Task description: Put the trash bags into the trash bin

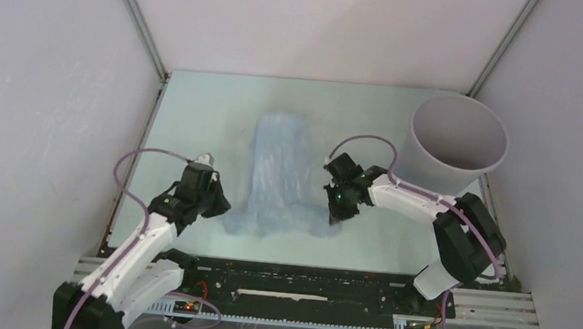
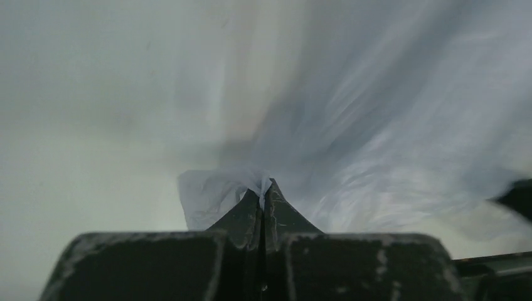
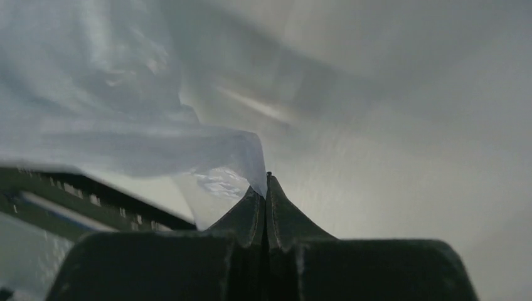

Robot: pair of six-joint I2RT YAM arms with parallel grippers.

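Observation:
The pale-blue translucent trash bag (image 1: 278,175) lies stretched over the middle of the table, spreading wider at its near end. My left gripper (image 1: 220,206) is shut on the bag's near-left corner; the left wrist view shows the film (image 2: 213,194) pinched between the closed fingertips. My right gripper (image 1: 335,215) is shut on the bag's near-right corner, with the film (image 3: 219,157) caught in its tips in the right wrist view. The grey trash bin (image 1: 456,144) stands upright and open at the far right, behind the right gripper.
White enclosure walls close in the table on the left, back and right. The bin sits close to the right wall. The black rail (image 1: 302,283) with the arm bases runs along the near edge.

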